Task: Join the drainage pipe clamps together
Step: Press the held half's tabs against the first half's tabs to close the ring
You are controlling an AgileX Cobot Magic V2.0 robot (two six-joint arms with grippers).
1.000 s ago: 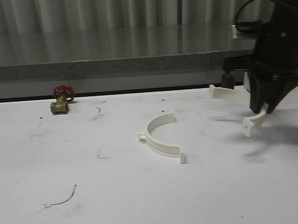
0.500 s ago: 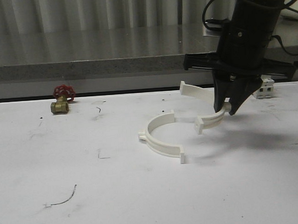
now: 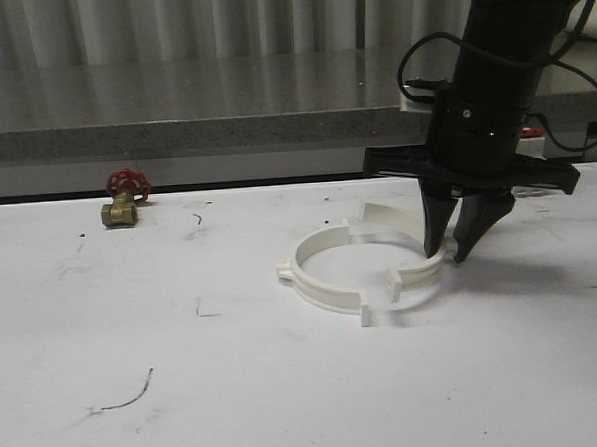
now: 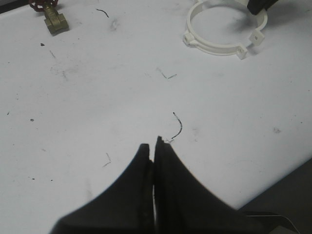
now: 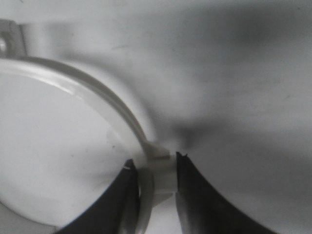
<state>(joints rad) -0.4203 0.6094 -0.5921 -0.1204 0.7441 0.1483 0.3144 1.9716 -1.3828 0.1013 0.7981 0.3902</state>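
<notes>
Brass valve (image 3: 122,205) with red handle sitting at 10 o'clock on the scuffed white table (image 3: 134,332), wide open room around. Left gripper (image 4: 154,146) hovering, fingers pressed together, empty. Resting half-ring (image 3: 316,273) centre; right gripper (image 3: 460,250) pinching the held half-ring (image 3: 413,268) at 3 o'clock beside it, end tabs nearly meeting.

The white table (image 3: 133,322) is a matt surface scuffed with small dark marks, among them a curved black line (image 3: 127,398) near its front. There are 2 white plastic semicircular clamp halves: the left half (image 3: 317,281) rests flat with its open side toward the right, and the right half (image 3: 405,248) is held just above the table by the right gripper, facing it, so together they outline a ring. Well apart, at the table's far left, lies a small brass valve with a red handwheel (image 3: 123,198).
</notes>
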